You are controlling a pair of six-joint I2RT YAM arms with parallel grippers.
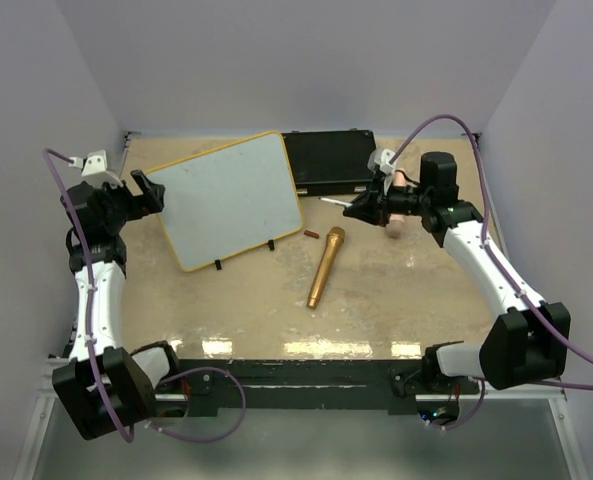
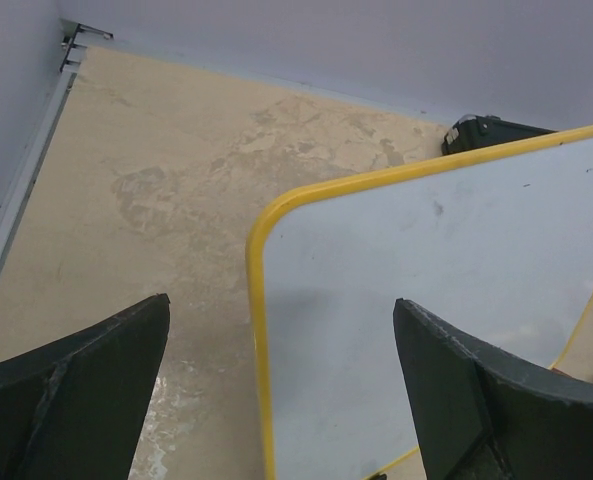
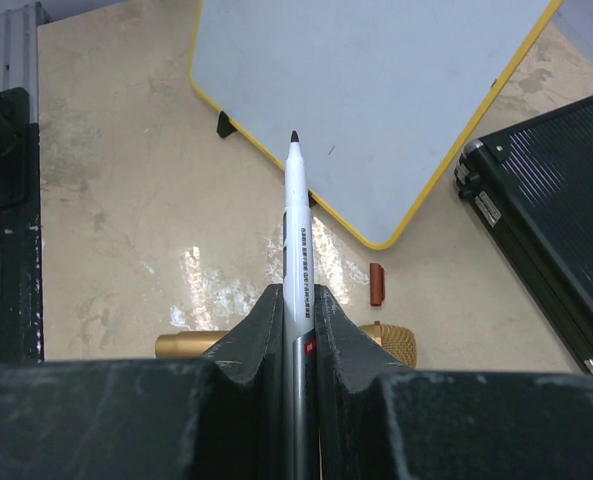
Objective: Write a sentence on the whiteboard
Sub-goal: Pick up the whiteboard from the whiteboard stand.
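The whiteboard [image 1: 231, 200] lies tilted at mid-table, pale grey face in a yellow frame, small black feet at its near edge. No sentence is in view on its face [image 3: 366, 100], only a few tiny specks. My left gripper [image 1: 148, 192] is open at the board's left edge. In the left wrist view its jaws [image 2: 281, 300] stand wide either side of the yellow rim of the whiteboard [image 2: 426, 300], holding nothing. My right gripper [image 1: 364, 208] is shut on a white marker [image 3: 296, 220]. The uncapped dark tip points toward the board's near right corner.
A black case [image 1: 328, 160] lies to the right of the board at the back, also seen as the black case [image 3: 556, 200]. A gold microphone [image 1: 326, 266] lies on the beige table to the right of the board. A small red-brown cap [image 1: 310, 234] sits by its head.
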